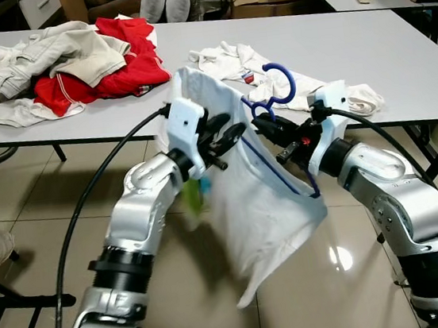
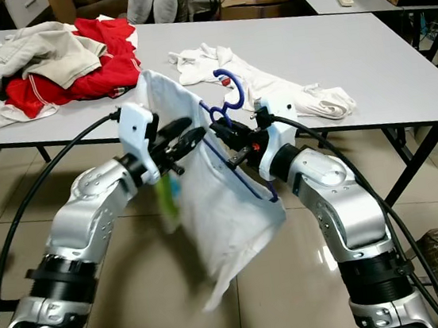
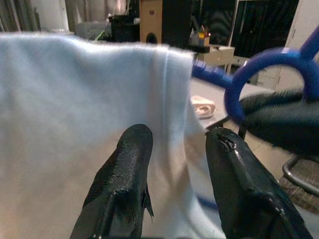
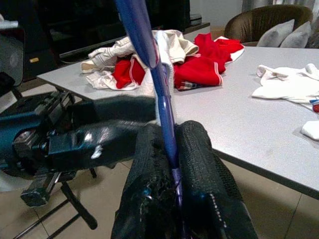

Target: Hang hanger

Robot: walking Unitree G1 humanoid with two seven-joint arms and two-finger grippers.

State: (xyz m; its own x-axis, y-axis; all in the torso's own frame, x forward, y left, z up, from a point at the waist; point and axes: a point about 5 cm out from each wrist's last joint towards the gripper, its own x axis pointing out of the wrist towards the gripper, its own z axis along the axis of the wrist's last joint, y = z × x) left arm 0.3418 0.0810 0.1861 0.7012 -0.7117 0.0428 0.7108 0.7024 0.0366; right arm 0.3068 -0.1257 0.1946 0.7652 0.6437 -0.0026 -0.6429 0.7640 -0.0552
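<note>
Head views: the blue hanger (image 1: 280, 84), inside a white shirt (image 1: 264, 206), hangs before the grey bench (image 1: 397, 54).

Left wrist: left end effector (image 3: 172, 154) parted, fingers straddling the shirt's edge.

Right wrist: right end effector (image 4: 172, 164) clamped on the hanger.

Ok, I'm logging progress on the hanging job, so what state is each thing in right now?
Hanger: blue, held up before the table, inside the white shirt.
White shirt: draped on the hanger, hanging loose.
Right tool: shut on the hanger.
Left tool: open, fingers at the shirt's cloth.
Clothes pile: heaped on the table.
</note>
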